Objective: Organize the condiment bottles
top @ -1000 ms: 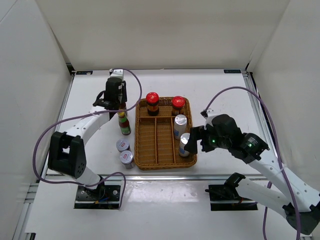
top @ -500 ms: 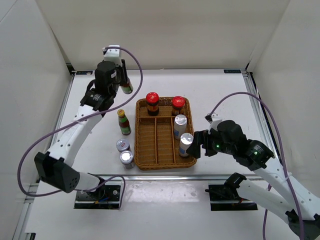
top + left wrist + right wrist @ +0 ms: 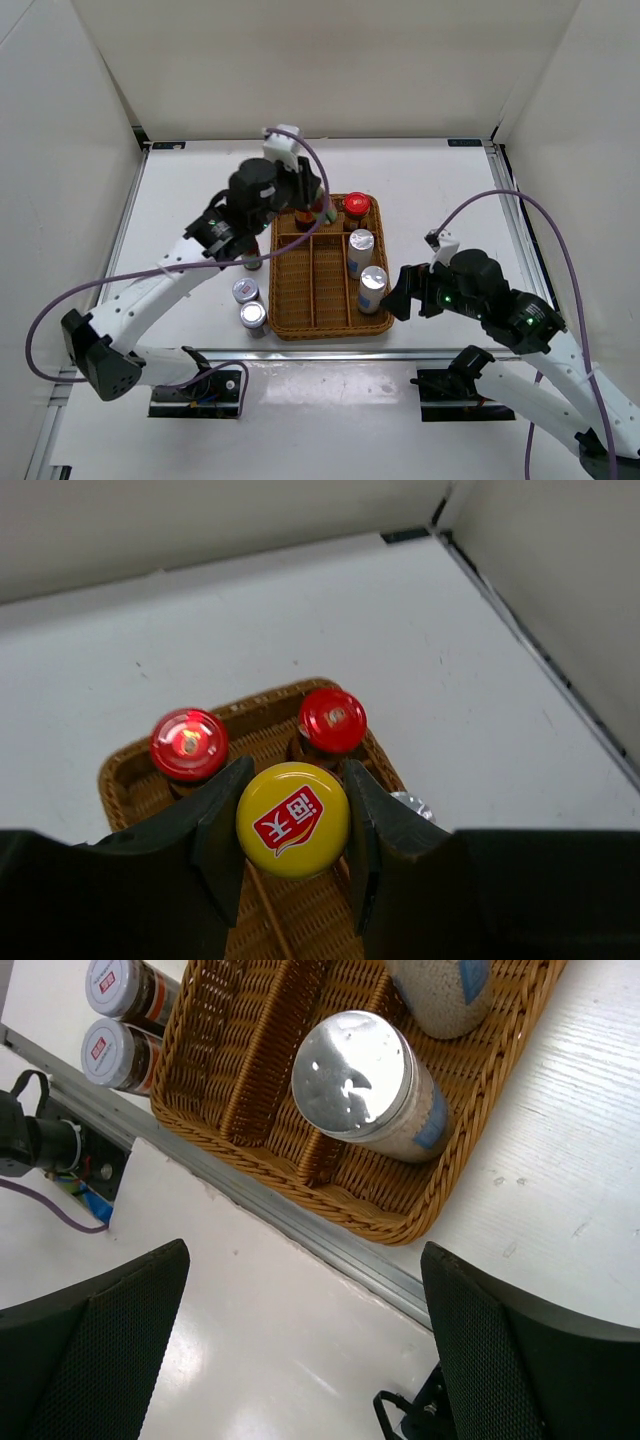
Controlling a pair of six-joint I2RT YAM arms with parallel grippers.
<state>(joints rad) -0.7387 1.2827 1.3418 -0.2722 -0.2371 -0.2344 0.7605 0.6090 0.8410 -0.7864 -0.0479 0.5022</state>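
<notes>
A: What has the left end effector [image 3: 293, 800] got?

B: It is clenched on a yellow-capped sauce bottle [image 3: 291, 822], one finger on each side of the cap, which has a red label on top. The bottle hangs over the back of the brown wicker tray [image 3: 320, 331], just in front of the two red-capped jars [image 3: 189, 744] [image 3: 332, 720] as the wrist camera sees it. I cannot tell whether its base touches the wicker.

A: And those jars?

B: Upright, side by side in the tray's back compartment.

A: The right end effector [image 3: 303, 1270]?

B: Released, jaws spread wide and holding nothing, just beside the tray's near right corner. The nearer white shaker [image 3: 365, 1085] stands in the right-hand compartment, with the second shaker [image 3: 361, 250] behind it.

A: Anything outside the tray?

B: Two short silver-lidded jars [image 3: 245, 290] [image 3: 253, 316], close together on the table [image 3: 440, 190] by the tray's left side.
</notes>
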